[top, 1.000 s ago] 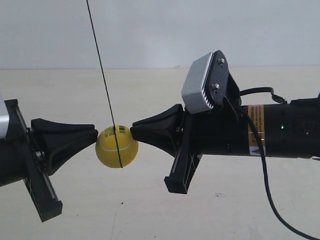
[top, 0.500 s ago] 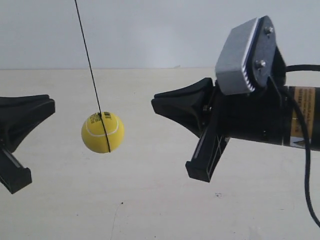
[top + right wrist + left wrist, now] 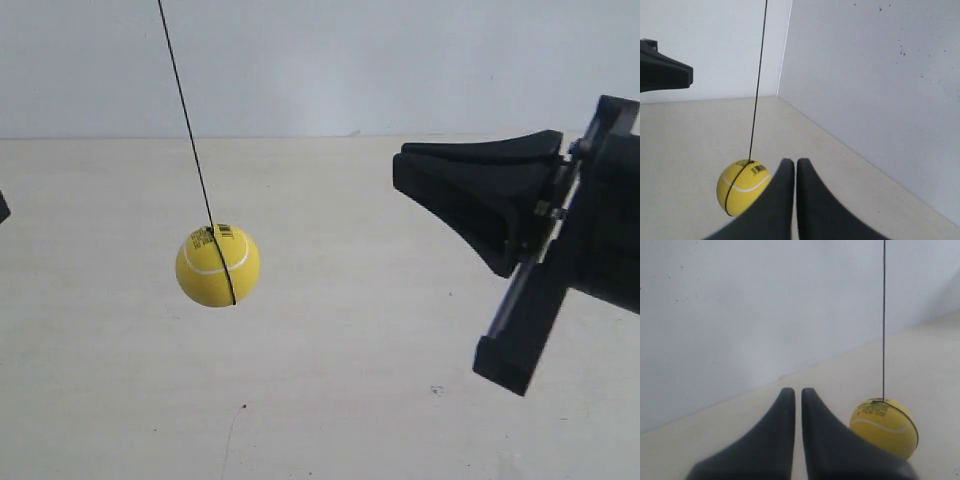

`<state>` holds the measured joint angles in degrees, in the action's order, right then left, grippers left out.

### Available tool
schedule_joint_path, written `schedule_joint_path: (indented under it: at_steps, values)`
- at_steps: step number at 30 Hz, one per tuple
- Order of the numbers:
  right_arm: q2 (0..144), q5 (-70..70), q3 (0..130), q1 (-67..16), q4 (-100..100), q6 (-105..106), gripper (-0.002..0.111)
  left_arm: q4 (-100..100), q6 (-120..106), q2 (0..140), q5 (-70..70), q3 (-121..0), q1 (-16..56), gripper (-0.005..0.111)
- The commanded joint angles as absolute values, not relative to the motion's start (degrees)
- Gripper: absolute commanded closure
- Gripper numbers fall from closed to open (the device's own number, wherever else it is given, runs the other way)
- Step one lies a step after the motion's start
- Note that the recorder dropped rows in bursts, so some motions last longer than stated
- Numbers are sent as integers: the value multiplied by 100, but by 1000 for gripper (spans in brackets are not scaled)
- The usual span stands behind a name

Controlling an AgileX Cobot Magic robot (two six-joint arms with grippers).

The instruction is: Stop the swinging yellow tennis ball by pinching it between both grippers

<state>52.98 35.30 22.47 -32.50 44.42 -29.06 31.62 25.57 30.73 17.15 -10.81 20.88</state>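
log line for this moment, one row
ball: hangs free on string | left gripper: shut, off ball | right gripper: shut, off ball | pinch: none

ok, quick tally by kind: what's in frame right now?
Ball: 1
String: 1
Grippers: 2, the left gripper and the right gripper
Total: 4

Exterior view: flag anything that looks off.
The ball hangs free on a slanted string, pinched by nothing. The gripper at the exterior view's right is well clear of it. In the wrist views, the left gripper and right gripper are both shut on nothing. Nothing looks damaged.
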Motion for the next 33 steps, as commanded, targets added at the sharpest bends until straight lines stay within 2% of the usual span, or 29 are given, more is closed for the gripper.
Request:
schedule_joint_path:
  at_steps: [1, 18, 33]
  values:
    - [4672, 3434, 1924, -3255, 4091, -2834, 108, 2931, 2630, 2542, 1666, -837, 2120, 102]
    - [2590, 2394, 1463, -3255, 3545, -2753, 108, 2526, 3075, 647, 1045, -649, 2120, 102]
    - [2466, 2371, 1463, -3255, 3536, -3116, 108, 2550, 3256, 373, 993, -649, 2120, 102]
